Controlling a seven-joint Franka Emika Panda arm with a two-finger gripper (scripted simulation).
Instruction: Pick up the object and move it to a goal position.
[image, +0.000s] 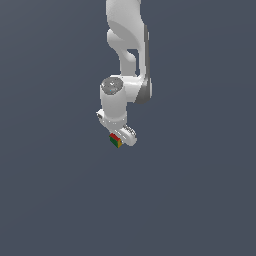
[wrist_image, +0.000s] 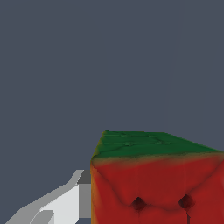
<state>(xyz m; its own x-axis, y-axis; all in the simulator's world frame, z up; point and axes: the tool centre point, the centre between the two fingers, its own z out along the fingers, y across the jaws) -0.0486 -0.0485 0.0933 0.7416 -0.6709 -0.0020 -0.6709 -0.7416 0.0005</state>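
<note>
White gripper (image: 119, 138) pinches the cube (image: 116, 141) between its fingers (wrist_image: 65, 205); plain grey ground (image: 200, 200) surrounds them, nothing nearby.

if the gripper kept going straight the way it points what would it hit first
Nothing shows ahead. The gripper already has the cube between its fingers, and beyond it there is only plain grey background, though depth is unclear.

The arm (image: 125, 55) looks like smooth white plastic with a soft sheen, and a dull grey cap (image: 112, 85) sits on one joint. The claw (image: 123, 138) has the same smooth white shell; in the wrist view one finger (wrist_image: 57, 205) shows a matt grey inner pad. The cube (wrist_image: 157, 183) looks matt, its red and green faces blotchy and faintly creased, with dark dimples in the red.
</note>
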